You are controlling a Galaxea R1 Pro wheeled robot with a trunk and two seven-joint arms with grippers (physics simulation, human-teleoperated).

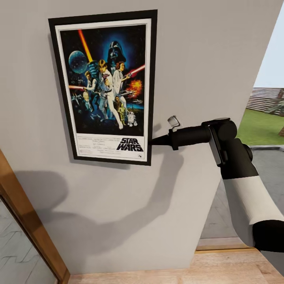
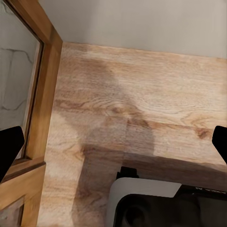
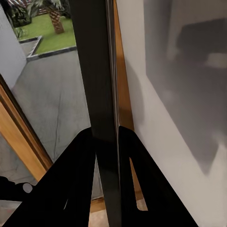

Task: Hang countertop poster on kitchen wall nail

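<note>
Head view had the poster (image 1: pixel 105 87) upright against the pale wall (image 1: pixel 205 59) at upper left, the right pincer (image 1: pixel 151 141) clamped on its lower right frame edge; left pincer (image 2: pixel 113 142) spread open over wooden floor (image 2: pixel 142 94).

poster (image 1: pixel 105 87) flat against wall (image 1: pixel 205 59), right gripper (image 1: pixel 154 140) at its lower-right edge

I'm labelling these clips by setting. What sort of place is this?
Probably a room inside a house, near an opening to the outside: a black-framed Star Wars poster against a plain pale-grey wall, a light wooden plank floor, and a green lawn visible outdoors.
</note>
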